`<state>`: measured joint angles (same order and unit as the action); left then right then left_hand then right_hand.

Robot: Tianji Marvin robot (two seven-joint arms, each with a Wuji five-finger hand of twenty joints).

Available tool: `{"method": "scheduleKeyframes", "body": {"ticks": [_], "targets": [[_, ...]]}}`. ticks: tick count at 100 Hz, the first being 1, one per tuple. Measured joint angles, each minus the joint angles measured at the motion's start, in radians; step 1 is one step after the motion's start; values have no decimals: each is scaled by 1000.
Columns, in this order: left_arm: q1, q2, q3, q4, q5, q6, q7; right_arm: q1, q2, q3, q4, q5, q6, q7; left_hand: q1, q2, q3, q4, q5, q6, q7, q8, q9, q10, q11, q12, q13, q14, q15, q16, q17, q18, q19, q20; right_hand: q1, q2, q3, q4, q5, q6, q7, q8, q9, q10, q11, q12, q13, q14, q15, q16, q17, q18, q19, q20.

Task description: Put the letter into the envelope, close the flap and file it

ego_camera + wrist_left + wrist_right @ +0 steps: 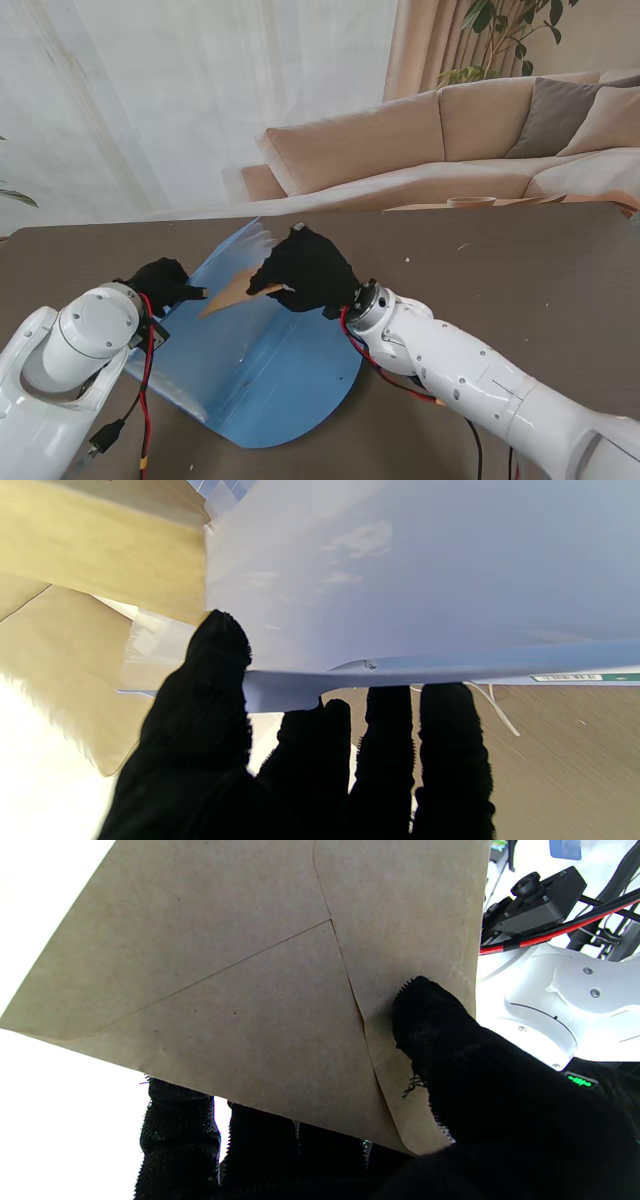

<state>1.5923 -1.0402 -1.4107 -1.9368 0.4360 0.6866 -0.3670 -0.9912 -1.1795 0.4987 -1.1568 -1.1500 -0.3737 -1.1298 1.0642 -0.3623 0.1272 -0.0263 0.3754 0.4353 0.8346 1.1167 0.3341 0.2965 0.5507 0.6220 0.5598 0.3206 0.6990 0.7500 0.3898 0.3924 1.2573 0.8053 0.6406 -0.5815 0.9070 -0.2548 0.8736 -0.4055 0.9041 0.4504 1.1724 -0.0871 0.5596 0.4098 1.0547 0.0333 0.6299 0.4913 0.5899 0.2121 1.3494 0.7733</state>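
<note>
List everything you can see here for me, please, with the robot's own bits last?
Envelope: one, brown, flap shut, held off the table in the right hand.
Folder: one, blue plastic, bowed open on the table nearer to me.
Table: one, dark brown.
Sofa: one, beige with cushions, beyond the table.
Plants: two, green, one behind the sofa, one at the left edge.
Left hand: black glove, pinching the folder's edge.
Right hand: black glove, gripping the envelope.

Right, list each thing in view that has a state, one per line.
envelope: flap closed, pinched in the right hand, off the table
blue folder: open, one leaf lifted by the left hand
right hand: shut on the envelope
left hand: shut on the folder's leaf
</note>
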Motion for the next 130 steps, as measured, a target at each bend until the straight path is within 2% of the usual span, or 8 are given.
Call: {"method": "scheduleKeyframes", "body": {"ticks": [25, 45, 91, 115, 118, 130], "targets": [[-7, 2, 2, 0, -14, -1, -9, 39, -10, -50, 38, 3, 22, -16, 1, 0, -9, 0, 0, 0, 0, 1, 0, 0, 0, 0, 0, 1, 4, 1, 11, 0, 15, 1, 0, 0, 0, 0, 0, -1, -1, 1, 0, -1, -1, 0, 0, 0, -10, 0, -1, 0, 0, -7], [-16, 4, 14, 0, -18, 0, -14, 71, -28, -84, 81, 17, 28, -19, 2, 0, -11, 0, 0, 0, 0, 2, 0, 0, 0, 0, 0, 1, 13, 1, 19, 0, 31, 2, 0, 0, 0, 0, 0, -7, -1, 2, 0, -1, -2, 0, 0, 0, -10, 0, -1, -1, -1, -7], [-33, 6, 47, -15, -41, 30, -15, 153, -83, -176, 181, 67, 30, 38, 5, 1, -12, 0, 0, 8, 0, 2, 0, 3, 0, 0, 1, 1, 25, 11, 32, 1, 46, 2, 0, 0, 0, -5, 0, -14, -8, 13, 0, -5, -5, 2, 0, 0, -12, 0, -12, -11, -20, -8], [-31, 7, 49, -31, -42, 39, -22, 155, -99, -168, 189, 83, 35, 60, 5, 1, -12, 0, 0, 8, 0, 2, 0, 3, 0, 0, 2, 1, 26, 12, 33, 10, 50, 2, 0, 0, -5, -5, 0, -14, -9, 12, 0, -5, -5, 4, 0, 0, -12, 0, -19, -11, -20, -7], [-31, 7, 50, -33, -43, 40, -22, 156, -99, -169, 188, 85, 36, 67, 5, 1, -12, 0, 0, 8, 0, 2, 0, 3, 0, 0, 2, 1, 26, 12, 33, 10, 50, 2, 0, 0, -7, -5, 0, -14, -9, -4, 0, -5, -5, 4, -4, 0, -11, 0, -22, -11, -20, -7], [-31, 8, 53, -34, -45, 41, -23, 156, -102, -171, 188, 92, 35, 85, 5, 1, -12, 0, 0, 8, 0, 2, 0, 3, 0, 0, 12, 1, 28, 13, 33, 10, 50, 2, 0, -12, 13, -4, -24, -14, 38, -150, 0, -6, -27, 8, -16, 0, -11, 0, -33, -11, -20, -5]]}}
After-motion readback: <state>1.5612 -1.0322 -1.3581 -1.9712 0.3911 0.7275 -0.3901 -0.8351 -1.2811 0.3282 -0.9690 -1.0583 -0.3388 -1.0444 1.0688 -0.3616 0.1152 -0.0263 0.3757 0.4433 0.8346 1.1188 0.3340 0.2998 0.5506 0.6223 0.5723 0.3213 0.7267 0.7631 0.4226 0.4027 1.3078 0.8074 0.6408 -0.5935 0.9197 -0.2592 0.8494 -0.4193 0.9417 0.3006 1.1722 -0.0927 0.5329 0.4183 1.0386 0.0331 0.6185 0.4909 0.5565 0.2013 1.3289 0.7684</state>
